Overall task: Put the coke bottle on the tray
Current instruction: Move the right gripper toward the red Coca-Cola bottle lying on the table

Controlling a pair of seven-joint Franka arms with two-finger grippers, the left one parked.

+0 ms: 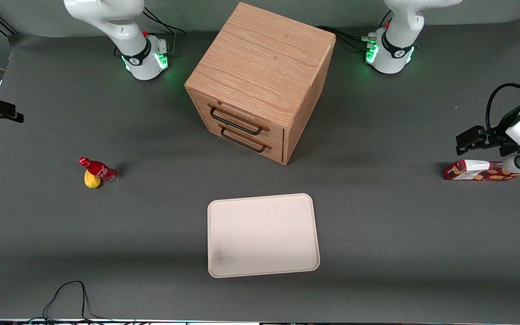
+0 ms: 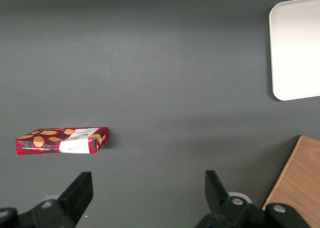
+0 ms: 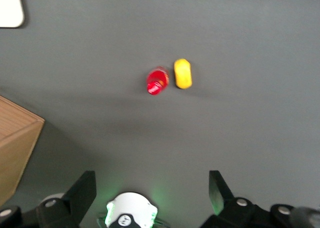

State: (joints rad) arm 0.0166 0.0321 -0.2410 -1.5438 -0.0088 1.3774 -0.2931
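Note:
The coke bottle (image 1: 97, 169) (image 3: 157, 81) is small and red with a red cap, and it stands upright on the grey table toward the working arm's end. A yellow lemon (image 1: 91, 180) (image 3: 183, 74) lies right against it, on its left in the front view. The pale beige tray (image 1: 262, 225) lies flat near the table's front edge, and one corner of it (image 3: 10, 8) shows in the right wrist view. My gripper (image 1: 14, 116) (image 3: 151, 188) hangs open and holds nothing. It is high over the table's edge at the working arm's end, well apart from the bottle.
A wooden cabinet (image 1: 260, 85) (image 3: 15, 143) with two drawers stands mid-table, farther from the front camera than the tray. A red patterned carton (image 1: 476, 170) (image 2: 62, 140) lies toward the parked arm's end. A black cable (image 1: 68, 293) loops at the table's front edge.

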